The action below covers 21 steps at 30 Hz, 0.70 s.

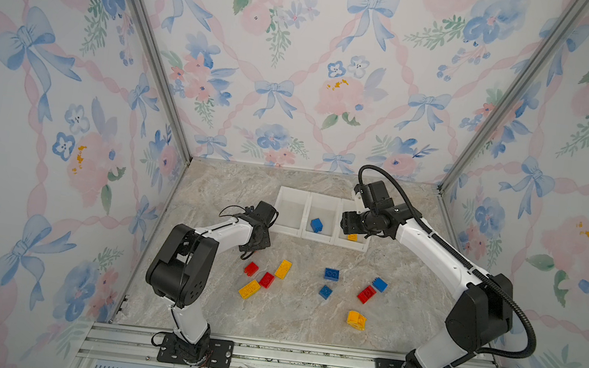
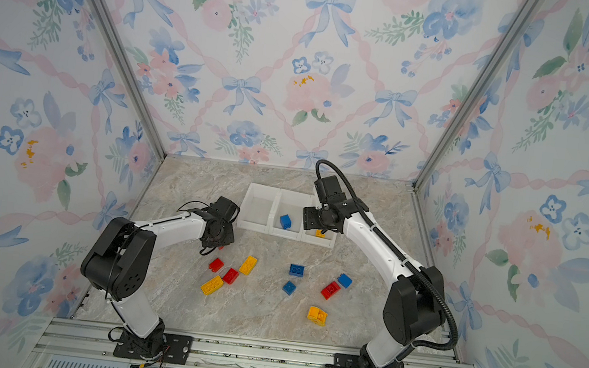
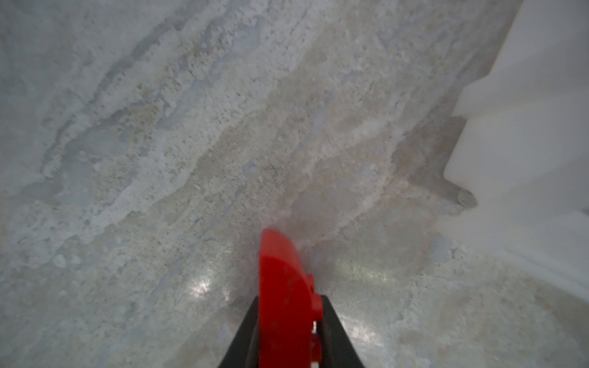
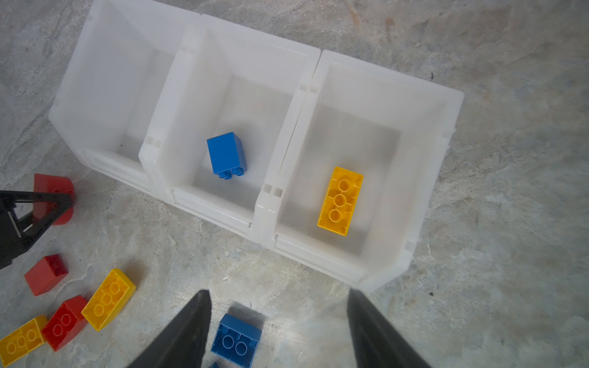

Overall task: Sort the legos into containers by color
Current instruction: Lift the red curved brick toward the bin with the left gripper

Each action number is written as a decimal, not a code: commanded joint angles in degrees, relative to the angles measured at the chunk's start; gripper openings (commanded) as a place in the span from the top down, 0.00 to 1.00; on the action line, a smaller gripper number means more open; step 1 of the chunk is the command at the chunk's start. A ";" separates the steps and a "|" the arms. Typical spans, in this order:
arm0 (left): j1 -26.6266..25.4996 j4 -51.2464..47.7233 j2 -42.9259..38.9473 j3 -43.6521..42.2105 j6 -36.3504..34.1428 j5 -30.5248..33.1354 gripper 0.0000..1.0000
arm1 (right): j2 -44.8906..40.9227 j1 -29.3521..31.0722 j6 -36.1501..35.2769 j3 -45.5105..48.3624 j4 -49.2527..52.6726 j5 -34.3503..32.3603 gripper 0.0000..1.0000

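Worryingly, the left pincer [image 3: 288, 302] clamped the red lego [image 3: 280, 267] by one end, so it might twist loose before the empty container [image 4: 102, 79]; the right pincer [image 4: 279, 298] hung open.

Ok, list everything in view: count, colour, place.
bins: three, white, row at back
binned blue brick: one, blue, middle bin
binned yellow brick: one, yellow, right bin
loose red bricks: three, red, two left, one right
loose yellow bricks: three, yellow, two left, one front
loose blue bricks: three, blue, right of centre
held red brick: one, red, before left bin
table: one, marbled grey, underneath
arms: two, white and black, either side
left hand: one, black, shut on held red brick
right hand: one, black, open, near right bin
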<state>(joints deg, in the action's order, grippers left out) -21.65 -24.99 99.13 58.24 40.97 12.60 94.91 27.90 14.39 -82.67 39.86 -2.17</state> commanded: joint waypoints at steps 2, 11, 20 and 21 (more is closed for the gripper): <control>0.43 -1.17 -0.23 1.05 0.24 0.54 0.85 | -1.42 -0.55 1.05 0.93 0.57 -0.40 0.29; 0.02 -0.99 -5.34 1.54 0.36 2.46 0.98 | -5.07 -1.89 2.26 5.84 -1.38 2.15 0.16; -3.39 -0.78 -10.33 5.03 -0.44 7.80 1.00 | -8.50 -3.29 4.11 10.11 -3.42 4.02 0.11; -3.83 -0.68 -10.60 5.45 -0.34 8.18 1.00 | -8.67 -3.31 4.23 10.24 -3.57 4.13 0.11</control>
<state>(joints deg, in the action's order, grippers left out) -24.53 -25.17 89.97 62.04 41.01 17.82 87.81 25.06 17.45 -73.65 37.34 0.89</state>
